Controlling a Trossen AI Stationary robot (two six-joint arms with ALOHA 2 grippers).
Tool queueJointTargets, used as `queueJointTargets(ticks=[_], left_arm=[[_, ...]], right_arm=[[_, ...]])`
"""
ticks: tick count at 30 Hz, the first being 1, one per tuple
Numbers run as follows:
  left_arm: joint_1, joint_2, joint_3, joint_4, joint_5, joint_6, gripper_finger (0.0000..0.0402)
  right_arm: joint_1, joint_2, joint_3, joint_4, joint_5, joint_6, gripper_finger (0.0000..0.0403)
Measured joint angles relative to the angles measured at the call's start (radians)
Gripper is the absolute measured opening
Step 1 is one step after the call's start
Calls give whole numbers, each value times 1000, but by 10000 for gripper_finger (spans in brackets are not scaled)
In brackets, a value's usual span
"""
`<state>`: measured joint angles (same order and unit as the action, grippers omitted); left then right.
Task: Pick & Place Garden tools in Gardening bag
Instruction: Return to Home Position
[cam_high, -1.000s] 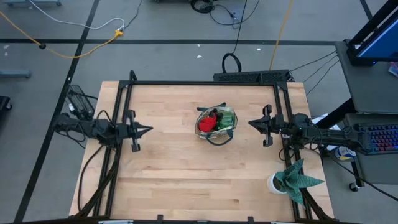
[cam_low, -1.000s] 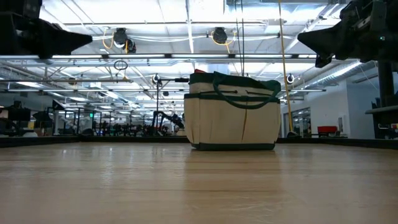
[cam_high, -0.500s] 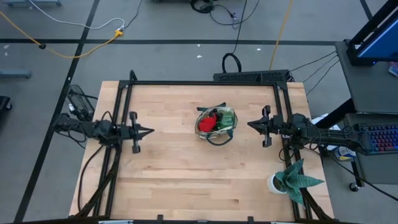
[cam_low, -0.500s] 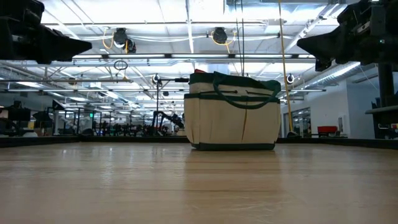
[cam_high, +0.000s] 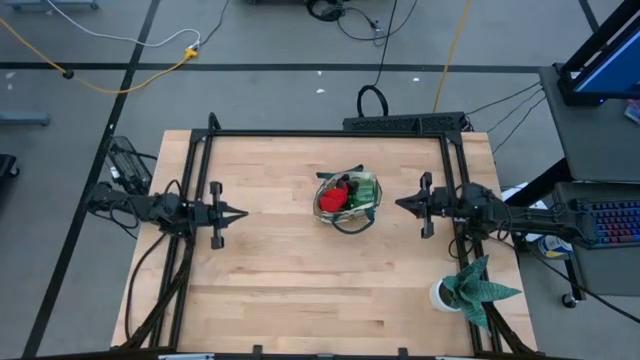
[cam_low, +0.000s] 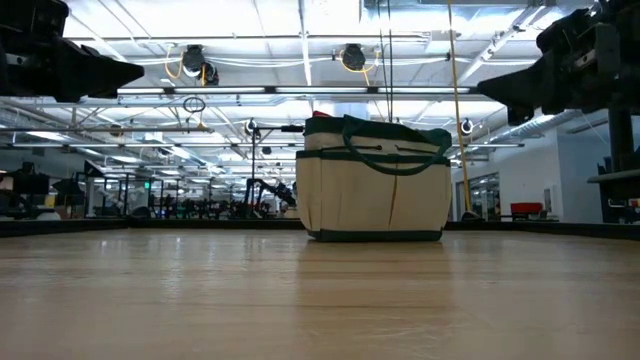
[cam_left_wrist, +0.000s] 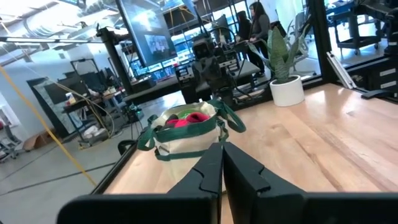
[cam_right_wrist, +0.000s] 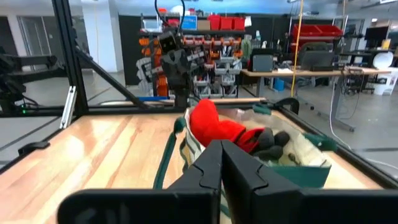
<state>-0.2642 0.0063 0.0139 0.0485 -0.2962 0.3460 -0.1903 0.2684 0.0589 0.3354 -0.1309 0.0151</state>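
Observation:
The cream-and-green gardening bag (cam_high: 348, 200) stands upright on its flat bottom (cam_low: 375, 236) in the middle of the wooden table. A red glove (cam_right_wrist: 214, 127) and other dark and green garden tools (cam_right_wrist: 273, 144) stick out of its open top. My left gripper (cam_high: 243, 212) hovers shut above the table to the bag's left, pointing level at the bag (cam_left_wrist: 186, 132). My right gripper (cam_high: 399, 203) hovers shut on the bag's right, also pointing at it. Neither gripper holds anything.
A spiky green plant in a white pot (cam_high: 462, 289) stands at the table's near right corner. A black frame (cam_high: 330, 132) runs along the table's far and side edges. Bare wood lies all around the bag. People (cam_left_wrist: 255, 22) stand in the room beyond.
My right gripper has tipped its fingertips a little downward, staying where it was and shut. The bag has not moved.

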Motion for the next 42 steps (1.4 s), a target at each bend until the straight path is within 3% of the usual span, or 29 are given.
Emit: queueJointTargets(ticks=[9, 18, 42], left_arm=[[0, 0, -1, 14, 0, -3, 3], [0, 0, -3, 29, 0, -9, 31], [0, 0, -3, 33, -1, -10, 31]], right_arm=[[0, 0, 0, -75, 0, 0, 3], [0, 0, 0, -87, 0, 0, 4], [0, 0, 0, -86, 0, 0, 4]])
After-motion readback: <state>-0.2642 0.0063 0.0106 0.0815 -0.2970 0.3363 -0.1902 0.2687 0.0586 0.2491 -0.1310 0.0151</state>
